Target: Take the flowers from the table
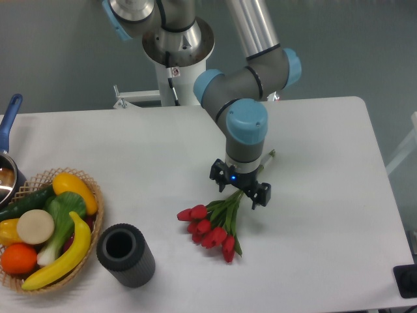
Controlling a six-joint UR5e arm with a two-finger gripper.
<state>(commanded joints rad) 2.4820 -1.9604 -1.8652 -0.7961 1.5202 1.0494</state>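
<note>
The flowers (210, 229) are a bunch of red tulips with green stems, lying on the white table (313, 130) right of centre. The buds point to the lower left and the stem ends stick out to the upper right past the wrist. My gripper (240, 185) points straight down over the stems. Its two black fingers (262, 193) stand wide apart on either side of the stems, so it is open. The fingertips are low, close to the tabletop. The middle part of the stems is hidden under the gripper.
A black cylinder cup (125, 254) stands at the lower left. A wicker basket (98, 215) with bananas, an orange and vegetables sits at the left edge. A pot with a blue handle (9, 117) is at the far left. The arm's base (177, 45) is behind the table.
</note>
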